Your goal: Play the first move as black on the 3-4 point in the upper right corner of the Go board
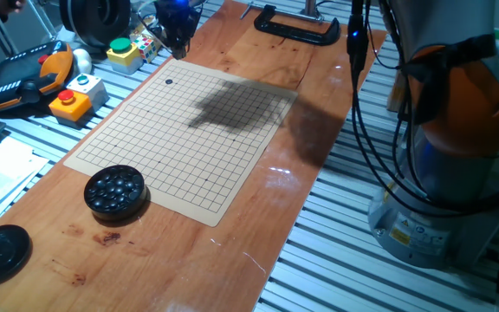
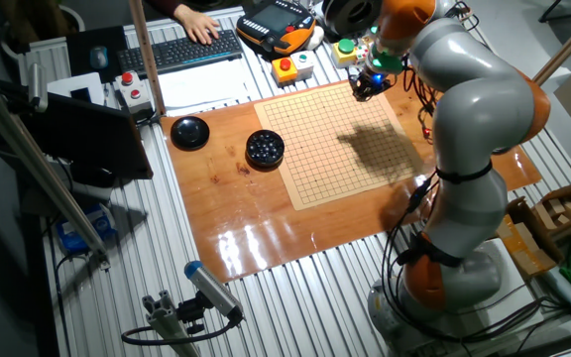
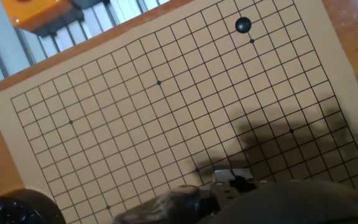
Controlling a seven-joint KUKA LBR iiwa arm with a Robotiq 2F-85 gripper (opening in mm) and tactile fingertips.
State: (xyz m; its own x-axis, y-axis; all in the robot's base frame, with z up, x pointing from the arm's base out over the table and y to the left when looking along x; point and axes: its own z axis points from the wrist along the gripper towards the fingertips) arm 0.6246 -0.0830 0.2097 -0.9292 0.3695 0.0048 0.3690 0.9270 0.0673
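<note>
While pincer (image 1: 178,48) hangs off board's far edge, shut and empty, black stone (image 1: 169,82) sits on board (image 1: 232,186) just nearer; bowl (image 1: 114,191) w/ stones beside board.

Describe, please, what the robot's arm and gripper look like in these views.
The arm has rounded silver-grey shells with orange bands at the joints and black cables hanging alongside it. The gripper is small, dark and blocky, with a blue light glowing on it.
</note>
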